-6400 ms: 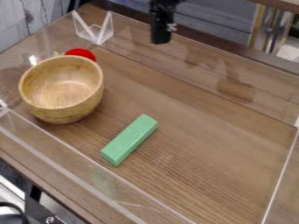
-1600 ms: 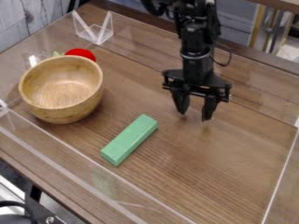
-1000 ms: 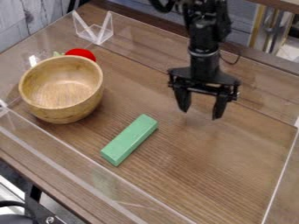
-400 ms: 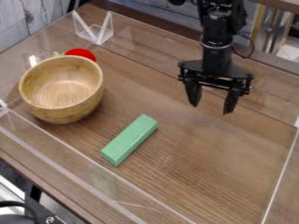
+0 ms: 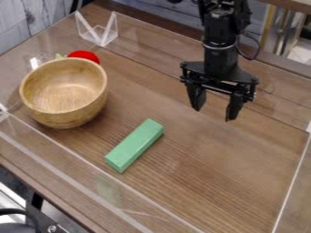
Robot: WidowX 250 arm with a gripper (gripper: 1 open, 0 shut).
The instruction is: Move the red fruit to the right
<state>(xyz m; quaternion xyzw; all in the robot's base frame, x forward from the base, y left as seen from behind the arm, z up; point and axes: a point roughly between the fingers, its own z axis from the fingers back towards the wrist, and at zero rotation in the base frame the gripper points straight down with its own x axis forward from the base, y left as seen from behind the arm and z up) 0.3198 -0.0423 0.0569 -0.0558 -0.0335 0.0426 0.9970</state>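
We see the fruit [image 5: 84, 56] near the tabletop's [image 5: 231, 168] far-left corner, behind the bowl [image 5: 64, 91], well left of our spread, empty gripper [image 5: 217, 103].

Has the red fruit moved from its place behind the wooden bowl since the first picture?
No. The red fruit lies at the same spot behind the wooden bowl, against its far rim, as in every earlier picture.

wooden bowl [image 5: 64, 94] left | green block [image 5: 134, 146] centre-front | both on wooden table [image 5: 231, 173]
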